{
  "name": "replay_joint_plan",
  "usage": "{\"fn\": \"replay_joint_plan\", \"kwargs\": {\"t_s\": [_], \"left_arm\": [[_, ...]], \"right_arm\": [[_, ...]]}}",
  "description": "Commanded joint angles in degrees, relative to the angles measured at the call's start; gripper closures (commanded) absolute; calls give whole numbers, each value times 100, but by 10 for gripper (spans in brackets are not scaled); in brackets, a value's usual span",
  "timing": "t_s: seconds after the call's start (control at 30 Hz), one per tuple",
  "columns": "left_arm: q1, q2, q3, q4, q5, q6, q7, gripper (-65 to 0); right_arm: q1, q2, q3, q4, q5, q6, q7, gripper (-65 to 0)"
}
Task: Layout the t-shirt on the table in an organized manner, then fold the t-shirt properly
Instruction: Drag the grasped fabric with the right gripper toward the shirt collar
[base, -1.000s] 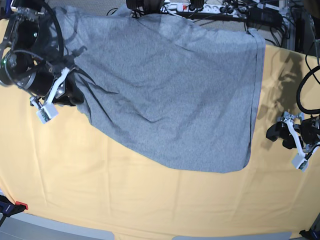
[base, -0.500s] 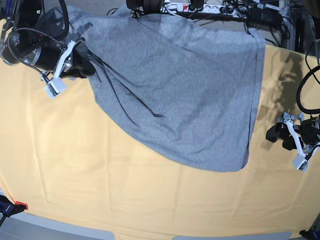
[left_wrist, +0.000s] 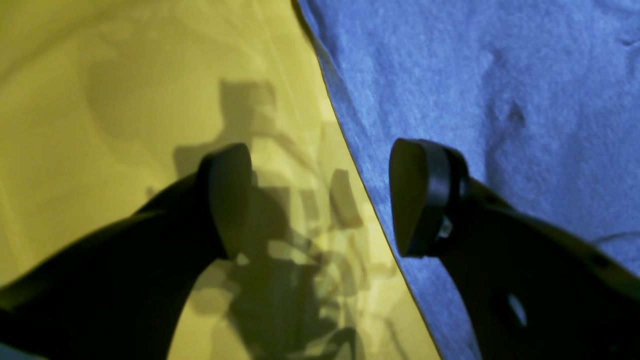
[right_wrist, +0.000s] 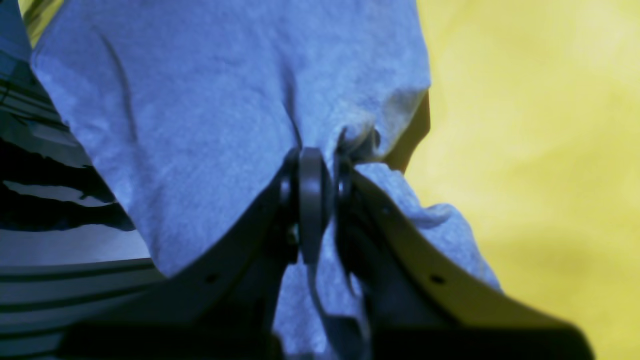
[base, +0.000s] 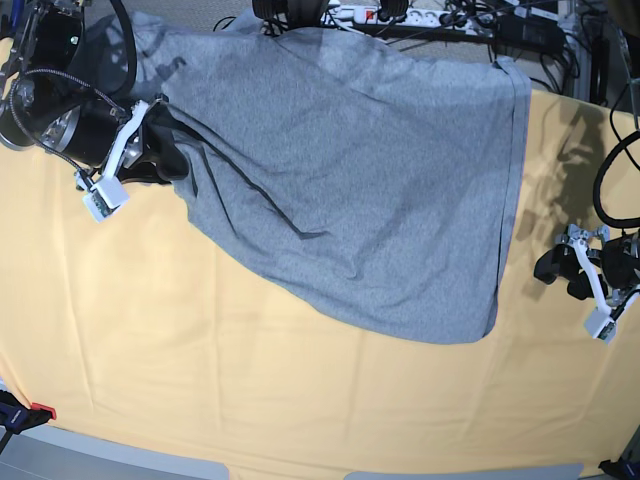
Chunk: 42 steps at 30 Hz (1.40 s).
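Observation:
The grey t-shirt lies plain side up across the far half of the table, its far edge hanging past the table's back. My right gripper is shut on the shirt's left edge, and the cloth bunches and creases toward it. Up close, the right gripper pinches a fold of t-shirt above the table. My left gripper stands open just right of the shirt's right edge. From the wrist, the left gripper straddles the edge of the t-shirt above the table, holding nothing.
A power strip and cables run behind the table's far edge. A red clamp sits at the front left corner. Bare yellow cloth fills the near half of the table.
My right gripper carried the shirt's left edge toward the far side and slightly right, then came back slightly down. The creases near it shifted. The left arm stayed still.

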<state>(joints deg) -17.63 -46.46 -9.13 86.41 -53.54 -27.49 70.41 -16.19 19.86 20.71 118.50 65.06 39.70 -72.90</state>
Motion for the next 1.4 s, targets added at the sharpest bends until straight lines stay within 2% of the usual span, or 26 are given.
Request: {"fn": "replay_joint_plan", "kwargs": {"t_s": [0.0, 0.23, 0.47, 0.6, 0.83, 1.17, 1.23, 1.3, 1.33, 1.37], "left_arm": [[-127, -129, -76, 66, -35, -9, -125, -433], [-127, -129, -76, 66, -33, 9, -144, -433], [-129, -127, -76, 66, -35, 9, -146, -433], [-127, -111, -76, 66, -33, 9, -181, -433], [-127, -114, -76, 66, -24, 9, -181, -433], [-127, -114, -76, 66, -28, 9, -184, -433], [-127, -114, -76, 68, -28, 9, -184, -433], [-127, -114, -76, 68, -26, 9, -181, -433], [-127, -114, -76, 68, -26, 9, -184, -433], [-127, -114, -76, 68, -28, 9, -184, -433]], "right_arm": [[59, 76, 28, 223, 160, 30, 129, 0], [59, 79, 26, 907, 70, 30, 127, 0], [42, 79, -122, 953, 96, 30, 48, 0], [44, 81, -695, 955, 92, 30, -105, 0], [46, 131, -1696, 962, 52, 30, -710, 0], [44, 129, -2774, 1014, 116, 30, -710, -4], [46, 129, -3032, 1014, 114, 30, -710, -98], [50, 127, -3163, 1014, 114, 30, -710, -219], [66, 125, -3165, 1016, 118, 30, -710, -262], [79, 127, -3150, 1021, 116, 30, -710, -275]]}}
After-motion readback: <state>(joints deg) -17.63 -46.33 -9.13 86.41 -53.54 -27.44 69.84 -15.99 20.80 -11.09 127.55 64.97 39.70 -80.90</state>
